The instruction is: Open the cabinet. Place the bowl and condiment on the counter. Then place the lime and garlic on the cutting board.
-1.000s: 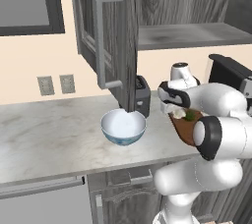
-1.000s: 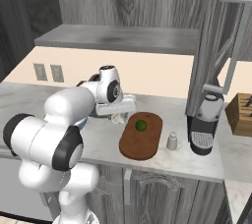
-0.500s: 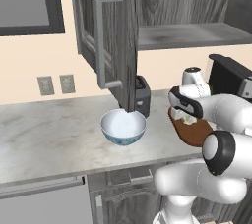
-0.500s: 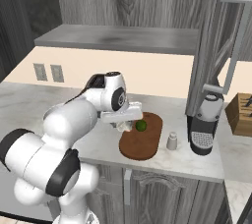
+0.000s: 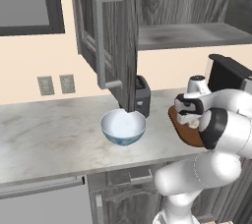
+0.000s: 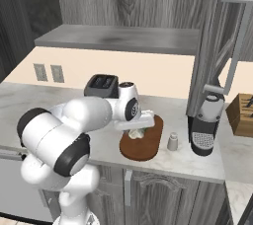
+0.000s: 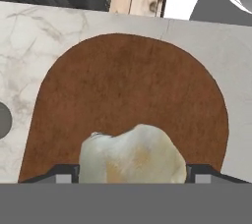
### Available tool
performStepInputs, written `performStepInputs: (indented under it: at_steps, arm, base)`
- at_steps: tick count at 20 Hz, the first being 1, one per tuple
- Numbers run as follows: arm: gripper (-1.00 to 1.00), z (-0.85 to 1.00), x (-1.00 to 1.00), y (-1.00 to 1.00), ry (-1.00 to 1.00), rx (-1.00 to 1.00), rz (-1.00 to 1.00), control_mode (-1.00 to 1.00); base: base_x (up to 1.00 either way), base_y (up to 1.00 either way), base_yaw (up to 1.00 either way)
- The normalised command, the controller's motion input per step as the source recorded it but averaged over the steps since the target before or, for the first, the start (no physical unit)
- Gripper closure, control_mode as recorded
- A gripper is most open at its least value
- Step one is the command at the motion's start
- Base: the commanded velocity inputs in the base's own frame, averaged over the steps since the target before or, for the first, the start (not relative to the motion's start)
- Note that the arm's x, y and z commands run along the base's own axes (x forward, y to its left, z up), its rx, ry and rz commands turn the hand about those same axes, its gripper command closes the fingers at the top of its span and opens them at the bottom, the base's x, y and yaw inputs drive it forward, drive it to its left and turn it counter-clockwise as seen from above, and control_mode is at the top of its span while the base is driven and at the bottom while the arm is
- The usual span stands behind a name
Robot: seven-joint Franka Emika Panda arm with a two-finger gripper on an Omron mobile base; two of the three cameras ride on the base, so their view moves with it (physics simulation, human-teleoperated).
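Observation:
My gripper [image 7: 132,173] is shut on the off-white lumpy garlic [image 7: 132,155], held low over the dark reddish-brown cutting board [image 7: 128,88]. From the right base, the gripper [image 6: 134,130] and garlic [image 6: 135,133] hang over the far half of the cutting board [image 6: 143,145]; the pale condiment shaker [image 6: 172,141] stands on the marble counter [image 6: 44,105] just right of it. The lime is hidden behind my hand. The blue-and-white bowl [image 5: 123,126] sits on the counter [image 5: 44,134] below the open cabinet door [image 5: 115,41]. The gripper [image 5: 191,120] is right of the bowl.
A black toaster [image 6: 101,86] stands at the wall behind the arm. A coffee machine [image 6: 204,130] is right of the shaker, with a wooden knife block [image 6: 242,115] beyond it. The open cabinet door's lower edge hangs just above the bowl.
The hand has carried the garlic rightward and down onto the cutting board area, and it now covers the lime that showed on the board before.

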Motion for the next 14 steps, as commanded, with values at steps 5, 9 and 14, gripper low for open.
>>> performStepInputs:
  at_steps: [5,9,14]
  arm:
    - [-1.0,-0.12,0.04,-0.04,0.0,0.0,0.0,-1.0]
    - [-1.0,0.26,-0.06,0.0,-0.03,0.0,0.0,-1.0]
    - [-1.0,0.83,-0.25,0.01,-0.03,0.0,0.0,-1.0]
  base:
    - [0.0,0.0,0.0]
    - [0.0,0.0,0.0]
    - [0.0,0.0,0.0]
